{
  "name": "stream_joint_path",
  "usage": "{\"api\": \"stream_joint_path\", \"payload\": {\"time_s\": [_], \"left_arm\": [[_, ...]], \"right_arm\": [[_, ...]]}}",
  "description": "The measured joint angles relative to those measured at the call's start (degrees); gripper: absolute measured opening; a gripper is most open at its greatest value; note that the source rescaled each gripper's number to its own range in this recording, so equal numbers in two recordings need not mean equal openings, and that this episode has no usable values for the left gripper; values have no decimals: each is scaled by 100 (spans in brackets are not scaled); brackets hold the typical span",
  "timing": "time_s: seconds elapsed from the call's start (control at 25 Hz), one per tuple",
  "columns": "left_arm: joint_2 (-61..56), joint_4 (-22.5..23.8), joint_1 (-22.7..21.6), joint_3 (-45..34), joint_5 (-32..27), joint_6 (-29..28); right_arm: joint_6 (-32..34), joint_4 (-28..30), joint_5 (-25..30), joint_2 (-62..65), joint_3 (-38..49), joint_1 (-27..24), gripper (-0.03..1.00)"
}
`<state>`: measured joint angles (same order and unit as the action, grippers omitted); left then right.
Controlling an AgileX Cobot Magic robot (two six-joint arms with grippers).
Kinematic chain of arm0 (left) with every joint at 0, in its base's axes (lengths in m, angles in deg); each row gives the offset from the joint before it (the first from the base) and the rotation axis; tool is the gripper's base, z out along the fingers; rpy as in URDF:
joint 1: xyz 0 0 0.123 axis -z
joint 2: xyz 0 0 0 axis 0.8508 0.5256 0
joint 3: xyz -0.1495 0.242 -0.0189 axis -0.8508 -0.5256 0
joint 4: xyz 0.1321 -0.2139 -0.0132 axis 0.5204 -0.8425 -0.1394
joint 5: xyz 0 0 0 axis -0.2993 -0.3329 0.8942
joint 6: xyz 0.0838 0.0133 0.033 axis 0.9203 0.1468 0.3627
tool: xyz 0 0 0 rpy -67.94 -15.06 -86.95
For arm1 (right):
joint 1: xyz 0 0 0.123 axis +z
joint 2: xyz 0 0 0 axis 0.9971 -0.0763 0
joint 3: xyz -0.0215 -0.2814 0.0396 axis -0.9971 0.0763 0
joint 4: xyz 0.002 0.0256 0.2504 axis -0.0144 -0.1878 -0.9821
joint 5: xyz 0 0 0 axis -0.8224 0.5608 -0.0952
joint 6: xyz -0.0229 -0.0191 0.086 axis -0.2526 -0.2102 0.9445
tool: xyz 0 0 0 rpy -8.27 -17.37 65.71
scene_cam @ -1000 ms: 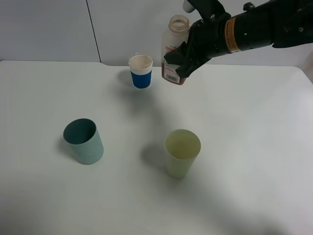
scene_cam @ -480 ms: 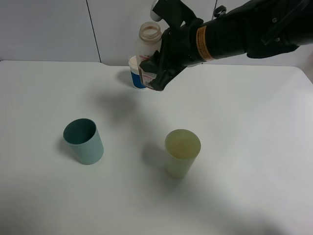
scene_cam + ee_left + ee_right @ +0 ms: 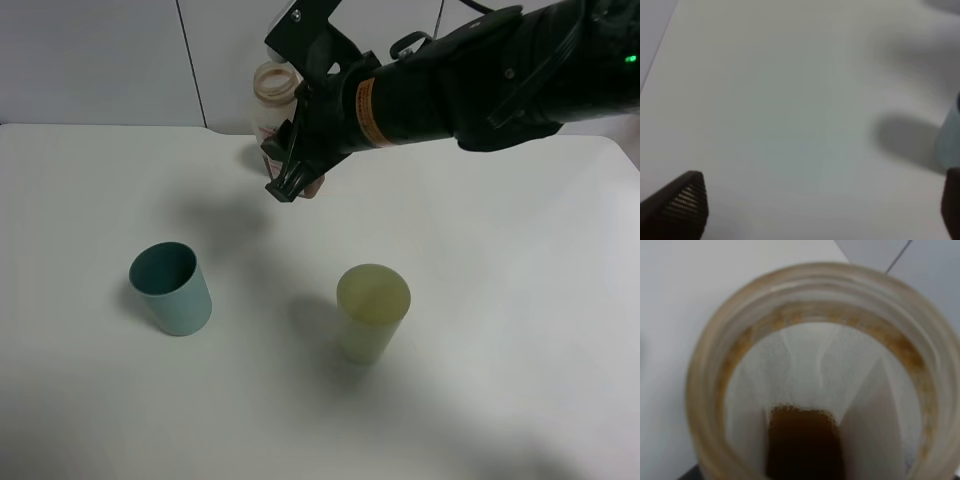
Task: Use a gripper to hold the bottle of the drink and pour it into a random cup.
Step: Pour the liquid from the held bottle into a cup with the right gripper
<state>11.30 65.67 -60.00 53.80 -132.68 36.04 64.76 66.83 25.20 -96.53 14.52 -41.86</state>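
Note:
My right gripper (image 3: 292,165) is shut on the clear bottle (image 3: 272,97) and holds it in the air over the back of the table, reaching in from the right. The bottle's wide open neck sticks up above the fingers, roughly upright. The right wrist view looks straight down into the bottle's mouth (image 3: 715,370), with the dark brown drink (image 3: 805,445) at its bottom. The teal-green cup (image 3: 171,288) stands upright at the front left, well below and left of the bottle. In the left wrist view my left gripper (image 3: 820,207) hangs open over bare table.
A pale yellow-green tumbler (image 3: 372,312) stands in front of the middle of the white table (image 3: 520,300). A grey wall runs along the table's back edge. A pale bluish object (image 3: 951,135) shows at the edge of the left wrist view.
My right arm has carried the bottle leftward across the back of the table. It now hides the blue-banded paper cup. Both tumblers have stayed put.

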Motion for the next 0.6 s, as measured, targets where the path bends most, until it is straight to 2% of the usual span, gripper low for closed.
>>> {"api": "stream_joint_path", "payload": {"time_s": [0.4,0.6], "left_arm": [[0,0,0,0,0,0],[0,0,0,0,0,0]], "right_arm": [[17,-138,932,-664,-614,519,0],[-273,-138,1193,-1010,-1003,811,0]]}}
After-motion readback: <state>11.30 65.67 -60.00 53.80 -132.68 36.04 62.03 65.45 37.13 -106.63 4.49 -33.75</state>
